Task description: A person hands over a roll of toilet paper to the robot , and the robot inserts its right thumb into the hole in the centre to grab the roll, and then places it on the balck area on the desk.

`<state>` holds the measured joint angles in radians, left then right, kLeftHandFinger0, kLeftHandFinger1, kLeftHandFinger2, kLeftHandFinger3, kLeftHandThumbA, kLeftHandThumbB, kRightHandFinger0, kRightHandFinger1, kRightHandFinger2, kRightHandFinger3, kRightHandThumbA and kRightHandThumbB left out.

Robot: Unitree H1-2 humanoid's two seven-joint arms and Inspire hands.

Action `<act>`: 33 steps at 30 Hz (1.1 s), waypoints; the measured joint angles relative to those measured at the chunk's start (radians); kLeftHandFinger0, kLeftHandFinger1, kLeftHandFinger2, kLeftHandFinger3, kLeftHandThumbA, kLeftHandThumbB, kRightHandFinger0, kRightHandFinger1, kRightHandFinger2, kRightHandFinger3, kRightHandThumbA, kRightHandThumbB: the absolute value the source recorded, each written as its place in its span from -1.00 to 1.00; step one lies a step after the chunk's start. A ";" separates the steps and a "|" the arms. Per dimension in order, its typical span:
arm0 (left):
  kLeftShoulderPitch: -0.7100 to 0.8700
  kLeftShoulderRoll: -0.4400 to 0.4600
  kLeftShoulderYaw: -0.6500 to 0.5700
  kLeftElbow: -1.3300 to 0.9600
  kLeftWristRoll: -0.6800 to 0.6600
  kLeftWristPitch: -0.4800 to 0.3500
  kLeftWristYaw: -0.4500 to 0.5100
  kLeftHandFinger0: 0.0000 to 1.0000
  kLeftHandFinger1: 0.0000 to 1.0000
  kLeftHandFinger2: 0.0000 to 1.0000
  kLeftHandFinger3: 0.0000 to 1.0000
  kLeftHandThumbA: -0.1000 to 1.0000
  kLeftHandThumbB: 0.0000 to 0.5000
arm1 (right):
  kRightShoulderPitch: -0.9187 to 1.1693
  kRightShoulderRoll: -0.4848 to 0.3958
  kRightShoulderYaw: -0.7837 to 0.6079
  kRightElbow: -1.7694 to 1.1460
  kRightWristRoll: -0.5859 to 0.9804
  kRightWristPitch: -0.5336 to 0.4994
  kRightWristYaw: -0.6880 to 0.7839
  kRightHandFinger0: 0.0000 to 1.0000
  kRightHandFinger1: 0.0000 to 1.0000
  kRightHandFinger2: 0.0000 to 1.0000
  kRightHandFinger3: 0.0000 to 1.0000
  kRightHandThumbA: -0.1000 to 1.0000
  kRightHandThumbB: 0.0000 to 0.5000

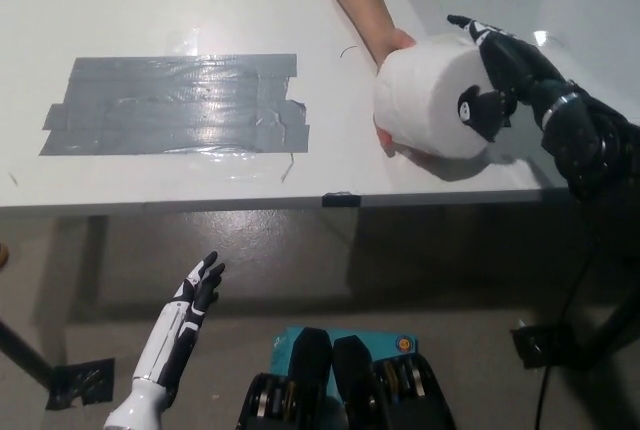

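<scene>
Your right robot hand has its thumb in the toilet paper roll core, fingers spread over the top. Whether it truly grips is hard to judge; a person's hand also holds it. Your left robot hand rests open, below the surface.

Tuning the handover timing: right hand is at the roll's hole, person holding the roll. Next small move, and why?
Probably close the right hand on the toilet paper roll. Its thumb sits in the centre hole and its fingers lie over the top, but the person's hand supports the roll, so a firm grip should come before release. Left hand rests below the desk edge.
</scene>
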<state>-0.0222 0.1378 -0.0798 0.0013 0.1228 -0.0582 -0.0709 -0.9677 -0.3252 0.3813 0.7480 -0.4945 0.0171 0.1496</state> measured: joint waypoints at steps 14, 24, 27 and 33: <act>-0.007 0.000 -0.002 0.000 0.000 0.000 -0.004 1.00 1.00 1.00 1.00 1.00 -0.58 | -0.124 0.060 0.100 0.215 -0.069 -0.047 -0.085 -1.00 -0.40 0.30 0.09 -1.00 -0.18; -0.039 0.005 -0.003 0.001 0.000 -0.001 -0.005 1.00 1.00 1.00 1.00 1.00 -0.70 | -0.114 0.078 0.047 0.275 -0.067 -0.117 -0.224 -0.69 0.32 1.00 1.00 -1.00 -0.44; -0.043 0.006 -0.003 0.002 0.000 -0.001 -0.005 1.00 1.00 1.00 1.00 1.00 -0.73 | -0.108 0.080 0.018 0.287 -0.055 -0.135 -0.241 -0.69 0.29 1.00 1.00 -1.00 -0.41; -0.048 0.010 -0.003 0.014 0.000 -0.007 -0.005 1.00 1.00 1.00 1.00 1.00 -0.74 | -0.091 0.092 -0.089 0.282 0.011 -0.168 -0.244 -0.71 0.16 0.81 0.77 -1.00 -0.37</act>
<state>-0.0704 0.1480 -0.0829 0.0149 0.1232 -0.0651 -0.0756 -1.0582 -0.2329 0.2924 1.0302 -0.4830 -0.1513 -0.0948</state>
